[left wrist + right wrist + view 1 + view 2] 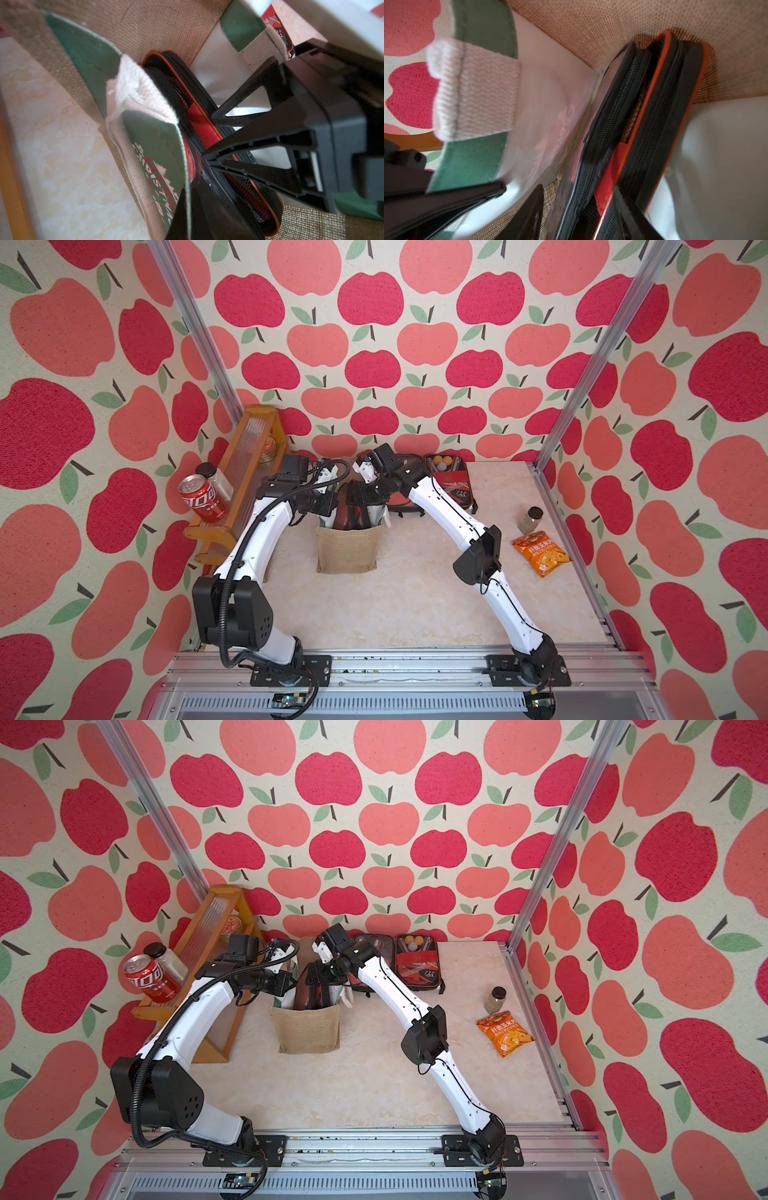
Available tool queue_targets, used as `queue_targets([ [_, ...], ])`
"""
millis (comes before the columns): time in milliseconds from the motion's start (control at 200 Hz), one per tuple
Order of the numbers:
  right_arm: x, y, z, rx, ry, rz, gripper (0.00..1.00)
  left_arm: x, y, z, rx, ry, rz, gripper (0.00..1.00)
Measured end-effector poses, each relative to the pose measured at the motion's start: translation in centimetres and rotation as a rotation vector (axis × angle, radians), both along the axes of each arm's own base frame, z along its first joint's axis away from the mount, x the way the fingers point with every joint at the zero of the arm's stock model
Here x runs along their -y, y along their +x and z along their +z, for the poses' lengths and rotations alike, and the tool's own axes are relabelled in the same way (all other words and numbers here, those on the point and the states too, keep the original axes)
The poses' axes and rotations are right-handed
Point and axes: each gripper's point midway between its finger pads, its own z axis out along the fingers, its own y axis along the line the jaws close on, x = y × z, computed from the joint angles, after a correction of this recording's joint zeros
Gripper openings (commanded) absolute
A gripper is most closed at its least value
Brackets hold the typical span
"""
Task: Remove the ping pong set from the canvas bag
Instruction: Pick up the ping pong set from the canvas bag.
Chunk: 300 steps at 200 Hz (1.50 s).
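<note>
Right gripper (pixel 209 136): fingers apart, straddling the top edge of the ping pong set (pixel 652 116), a black zip case with orange piping, standing on edge inside the canvas bag (pixel 349 549). Left gripper (pixel 188 199): fingers together, pinching the bag's green side panel (pixel 158 145) at its 9 o'clock. Bag stands toward the table's (pixel 415 605) 9 o'clock.

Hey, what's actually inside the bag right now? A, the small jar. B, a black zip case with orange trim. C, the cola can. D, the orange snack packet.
B: both wrist views show the case standing on edge between the jute walls of the bag.
</note>
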Motion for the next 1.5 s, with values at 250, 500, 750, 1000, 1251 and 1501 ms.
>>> queue_targets([
  [250, -0.9, 0.3, 0.1, -0.004, 0.037, -0.002, 0.57, 0.1, 0.1, -0.2, -0.007, -0.003, -0.003, 0.0],
  [500, -1.4, 0.8, -0.9, -0.01, 0.046, -0.007, 0.57, 0.4, 0.1, -0.2, -0.008, -0.007, -0.011, 0.0],
  [750, -1.1, 1.2, -1.1, 0.007, 0.025, -0.029, 0.57, 0.5, 0.1, -0.2, -0.009, -0.012, -0.015, 0.0],
  [1000, -0.5, 1.8, -2.5, 0.022, -0.028, -0.06, 0.58, 1.0, 0.2, 0.0, -0.008, -0.019, -0.026, 0.0],
  [1251, -1.2, 1.8, -3.6, 0.034, -0.04, -0.055, 0.58, 1.3, 0.2, 0.0, -0.008, -0.021, -0.035, 0.0],
  [1501, -2.3, 1.4, -3.8, 0.036, -0.011, -0.03, 0.52, 1.7, 0.2, -0.5, -0.021, -0.017, -0.044, 0.0],
])
